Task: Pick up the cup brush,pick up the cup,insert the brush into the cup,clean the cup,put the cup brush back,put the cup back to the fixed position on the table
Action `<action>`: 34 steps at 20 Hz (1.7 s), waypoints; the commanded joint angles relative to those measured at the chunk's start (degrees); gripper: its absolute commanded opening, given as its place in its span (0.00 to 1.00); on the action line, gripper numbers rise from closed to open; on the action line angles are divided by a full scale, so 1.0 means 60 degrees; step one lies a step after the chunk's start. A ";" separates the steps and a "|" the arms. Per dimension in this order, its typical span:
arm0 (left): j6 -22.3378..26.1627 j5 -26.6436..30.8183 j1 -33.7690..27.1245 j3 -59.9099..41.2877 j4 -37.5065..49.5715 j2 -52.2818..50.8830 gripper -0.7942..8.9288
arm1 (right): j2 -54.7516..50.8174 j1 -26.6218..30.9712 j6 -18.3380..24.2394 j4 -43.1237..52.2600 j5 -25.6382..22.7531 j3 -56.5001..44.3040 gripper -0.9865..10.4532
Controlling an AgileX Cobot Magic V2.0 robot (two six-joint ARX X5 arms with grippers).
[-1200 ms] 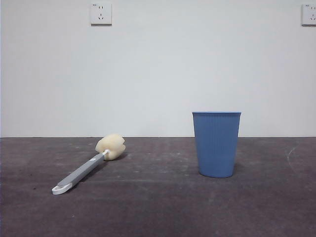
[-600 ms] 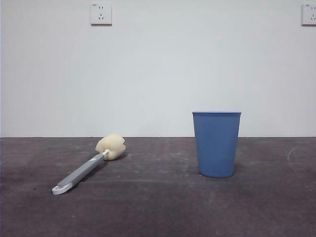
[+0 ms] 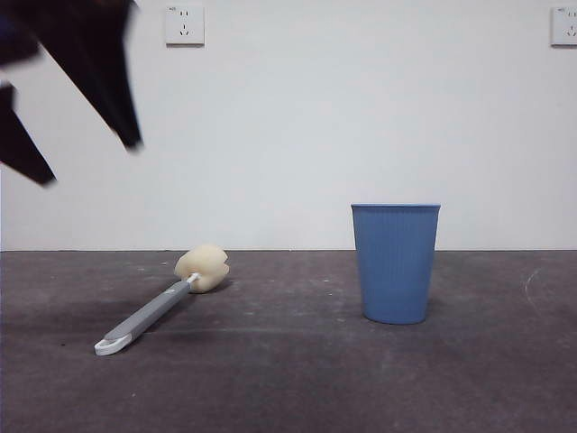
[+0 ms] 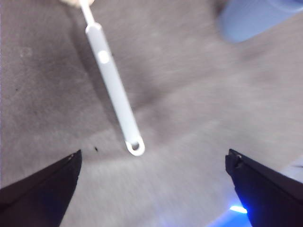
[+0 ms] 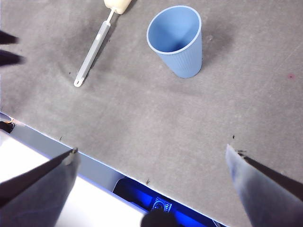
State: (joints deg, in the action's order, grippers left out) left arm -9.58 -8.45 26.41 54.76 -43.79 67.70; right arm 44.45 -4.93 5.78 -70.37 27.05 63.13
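Front view: the left gripper hangs high, jaws wide apart, above the brush lying on the table; the cup stands upright, well apart. Left wrist view: brush below. Right wrist view: right gripper wide; cup empty.

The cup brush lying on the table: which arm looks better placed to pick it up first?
Probably the left. The left gripper hangs open above the cup brush, whose grey handle fills its wrist view. The right gripper, also open, looks down from farther back, with brush and cup both small.
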 commanded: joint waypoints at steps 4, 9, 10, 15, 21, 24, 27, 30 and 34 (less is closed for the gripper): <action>-0.0958 0.1727 0.0947 0.0011 0.1515 0.2062 0.69 | -0.0007 -0.0029 -0.0149 0.0076 0.0011 -0.0015 0.61; -0.1198 0.2288 0.0958 0.0011 0.2055 0.3319 0.69 | -0.0007 -0.0029 -0.0149 0.0087 0.0011 -0.0015 0.61; -0.1209 0.2397 0.0958 0.0011 0.2095 0.3493 0.69 | -0.0007 -0.0029 -0.0149 0.0091 0.0011 -0.0015 0.61; -0.1432 0.2433 0.0958 0.0011 0.2182 0.4146 0.69 | -0.0004 -0.0029 -0.0175 0.0179 0.0007 -0.0015 0.61; -0.1727 0.2659 0.0969 0.0007 0.2193 0.4353 0.56 | -0.0004 -0.0029 -0.0175 0.0215 0.0004 -0.0015 0.61; -0.1741 0.2659 0.0969 0.0007 0.2186 0.4353 0.55 | -0.0004 -0.0029 -0.0175 0.0233 0.0007 -0.0015 0.61; -0.1993 0.2616 0.0980 0.0007 0.2182 0.4524 0.55 | -0.0007 -0.0029 -0.0219 0.0230 0.0007 -0.0015 0.61; -0.2153 0.2626 0.1005 0.0007 0.2138 0.4554 0.54 | -0.0007 -0.0029 -0.0215 0.0237 0.0004 -0.0015 0.61; -0.2229 0.2619 0.1162 0.0007 0.2149 0.4572 0.44 | -0.0007 -0.0029 -0.0219 0.0251 0.0007 -0.0015 0.61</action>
State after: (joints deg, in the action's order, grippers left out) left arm -22.24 7.14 33.12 54.78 -31.14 94.52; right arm 44.45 -4.93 4.93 -69.30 27.03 63.13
